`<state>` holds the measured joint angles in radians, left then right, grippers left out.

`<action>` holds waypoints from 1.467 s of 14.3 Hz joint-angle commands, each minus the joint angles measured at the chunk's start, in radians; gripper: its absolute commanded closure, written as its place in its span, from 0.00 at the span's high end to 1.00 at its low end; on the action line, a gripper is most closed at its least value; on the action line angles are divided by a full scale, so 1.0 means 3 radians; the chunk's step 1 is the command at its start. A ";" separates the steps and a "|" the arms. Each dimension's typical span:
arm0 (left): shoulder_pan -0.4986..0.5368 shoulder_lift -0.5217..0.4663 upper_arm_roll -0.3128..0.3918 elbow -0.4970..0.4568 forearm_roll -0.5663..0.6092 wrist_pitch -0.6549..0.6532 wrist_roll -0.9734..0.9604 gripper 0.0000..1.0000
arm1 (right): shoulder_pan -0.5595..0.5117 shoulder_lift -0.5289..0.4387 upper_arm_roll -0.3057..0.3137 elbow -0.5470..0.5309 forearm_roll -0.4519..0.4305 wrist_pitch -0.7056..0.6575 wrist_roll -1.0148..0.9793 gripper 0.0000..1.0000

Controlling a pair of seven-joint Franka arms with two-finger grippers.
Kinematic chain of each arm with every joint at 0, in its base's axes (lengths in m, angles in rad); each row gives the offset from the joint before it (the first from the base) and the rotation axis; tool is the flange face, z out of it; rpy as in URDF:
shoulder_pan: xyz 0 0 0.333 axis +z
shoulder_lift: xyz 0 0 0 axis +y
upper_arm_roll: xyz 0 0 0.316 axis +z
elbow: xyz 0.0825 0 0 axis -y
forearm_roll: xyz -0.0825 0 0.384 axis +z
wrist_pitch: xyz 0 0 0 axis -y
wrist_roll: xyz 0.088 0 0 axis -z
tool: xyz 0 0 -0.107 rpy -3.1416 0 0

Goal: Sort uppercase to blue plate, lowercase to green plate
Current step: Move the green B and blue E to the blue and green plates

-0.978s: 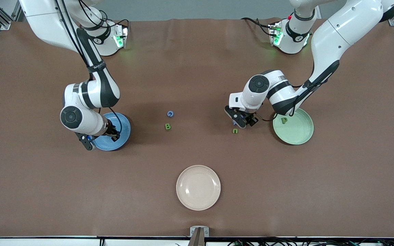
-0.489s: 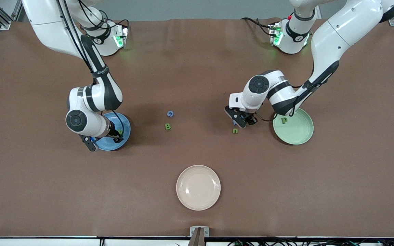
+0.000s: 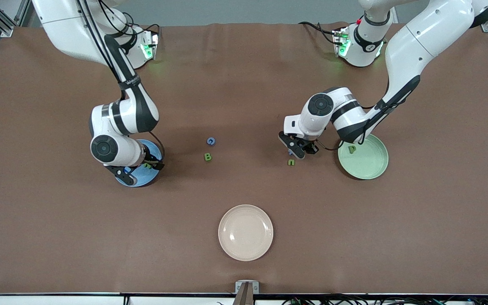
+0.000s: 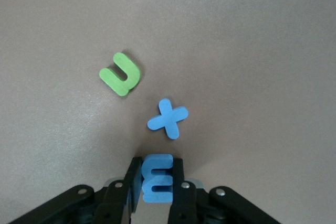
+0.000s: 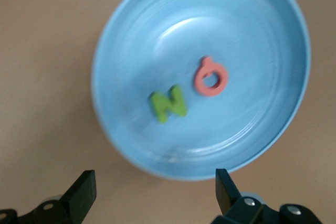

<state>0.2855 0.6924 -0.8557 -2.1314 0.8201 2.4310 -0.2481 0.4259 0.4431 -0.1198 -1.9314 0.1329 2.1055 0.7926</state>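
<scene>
- Left gripper (image 4: 156, 192) is clamped on the blue m (image 4: 157, 178), which still lies flat on the table (image 3: 244, 84), for the carry to the green plate (image 3: 369, 165), I'd judge; m's long axis runs along the fingers.
- Blue x (image 4: 167, 118) and green n (image 4: 121, 73) lie flat just beside it; green p (image 3: 352, 148) already in that plate.
- Right gripper (image 5: 152, 192) spread wide, empty, over the blue plate (image 5: 131, 51); green N (image 5: 168, 104) and pink Q (image 5: 211, 76) lie in it.
- Blue G (image 3: 211, 141) and green B (image 3: 208, 157) wait mid-table.

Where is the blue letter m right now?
The blue m is pinched in the left gripper, on the table beside the blue x.
</scene>
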 commanded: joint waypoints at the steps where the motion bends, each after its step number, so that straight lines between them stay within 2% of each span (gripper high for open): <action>1: -0.0026 0.0003 0.0015 0.0013 0.0073 -0.0034 -0.0149 0.10 | 0.0185 -0.0066 0.0108 -0.0010 -0.0018 0.0037 -0.0294 1.00; 2: -0.0026 -0.0007 0.0015 0.0013 0.0073 -0.0055 -0.0170 0.03 | 0.0292 -0.0056 0.0108 -0.0015 -0.0019 0.0154 -0.0361 1.00; 3: -0.0011 -0.0022 0.0010 0.0013 0.0068 -0.0116 -0.0170 0.01 | 0.0410 -0.0050 0.0108 -0.0015 -0.0003 0.0297 -0.0377 1.00; 9: 0.0107 -0.0390 -0.0159 0.0033 -0.0131 -0.0407 -0.0389 0.01 | 0.0850 0.0205 0.0134 -0.0036 0.0002 0.1040 -0.0525 0.98; 11: 0.0198 -0.0477 -0.0241 0.0048 -0.0253 -0.0489 -0.0700 0.01 | 0.0851 0.0276 0.0189 -0.0036 0.0007 0.1091 -0.0810 0.98; 13: 0.0301 -0.0488 -0.0322 0.0054 -0.0295 -0.0530 -0.1333 0.00 | 0.0856 0.0353 0.0220 -0.0036 0.0007 0.1178 -0.0908 0.98; 15: 0.0479 -0.0493 -0.0425 0.0059 -0.0295 -0.0612 -0.1804 0.00 | 0.0856 0.0404 0.0226 -0.0035 0.0007 0.1270 -0.0980 0.98; 18: 0.0918 -0.0513 -0.0680 0.0018 -0.0254 -0.0776 -0.2122 0.01 | 0.0856 0.0435 0.0231 -0.0030 0.0007 0.1291 -0.1036 0.95; 21: 0.1282 -0.0528 -0.0798 -0.0003 -0.0208 -0.0796 -0.2307 0.01 | 0.0851 0.0445 0.0226 -0.0030 0.0002 0.1352 -0.1103 0.83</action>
<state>0.6043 0.5617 -1.0631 -2.1104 0.7483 2.2027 -0.8895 0.6888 0.5792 -0.0585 -1.9348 0.1329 2.4915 0.4833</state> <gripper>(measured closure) 0.727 0.119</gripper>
